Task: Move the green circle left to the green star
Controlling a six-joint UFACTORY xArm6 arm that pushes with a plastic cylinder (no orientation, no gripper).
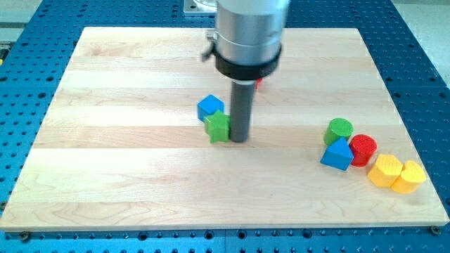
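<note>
The green circle (339, 129) sits at the view's right, in a cluster with other blocks. The green star (218, 126) lies near the middle of the wooden board (126, 154), touching a blue block (209, 107) just above it. My tip (239, 139) is down on the board right beside the green star, on its right side, far to the left of the green circle.
Next to the green circle lie a blue triangle-like block (337, 154), a red round block (363, 148) and two yellow blocks (386, 170) (409, 176). A red block (259, 83) is mostly hidden behind the rod. A blue perforated table (42, 42) surrounds the board.
</note>
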